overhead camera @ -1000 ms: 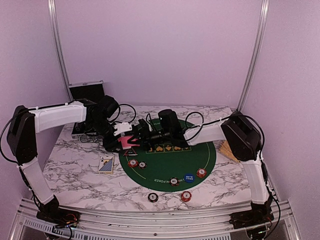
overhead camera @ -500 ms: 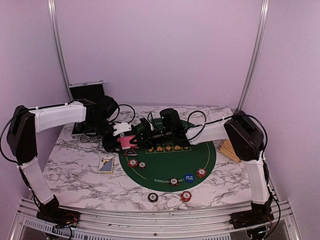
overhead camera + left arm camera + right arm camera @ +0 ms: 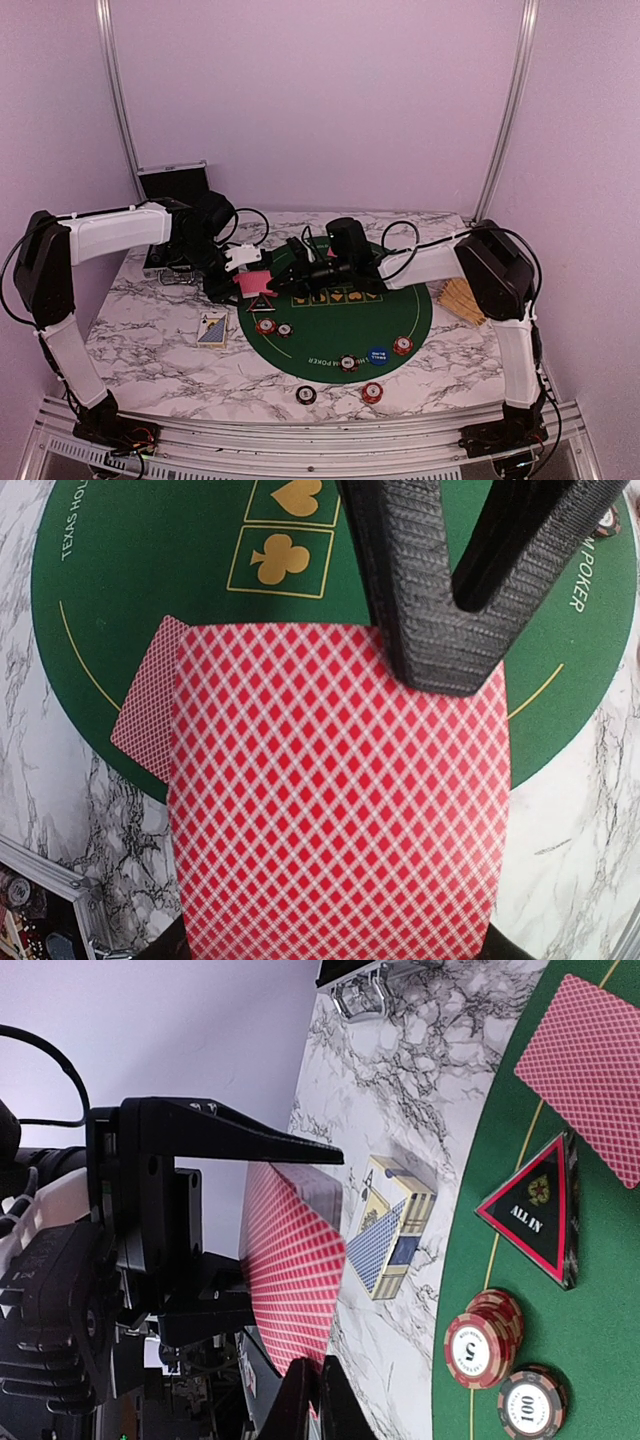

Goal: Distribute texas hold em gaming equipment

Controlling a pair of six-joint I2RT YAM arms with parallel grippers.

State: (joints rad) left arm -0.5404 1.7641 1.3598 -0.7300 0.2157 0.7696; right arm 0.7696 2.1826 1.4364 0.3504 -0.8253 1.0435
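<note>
Open counter (image 3: 140, 350) at lower left and right; left hand (image 3: 243, 283), right hand (image 3: 278, 282) and card deck (image 3: 252, 284) block centre-left, poker chips (image 3: 266, 325) below.

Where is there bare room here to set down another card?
Free: the green mat's middle, between the suit boxes and the near chips; marble left of the card box. Crowded: the mat's far-left edge, where the left claw and right claw meet at the card deck.

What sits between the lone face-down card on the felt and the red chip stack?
The black triangular ALL IN marker lies between the face-down card and the chip stack, apart from both. The right wrist view shows it plainly.
</note>
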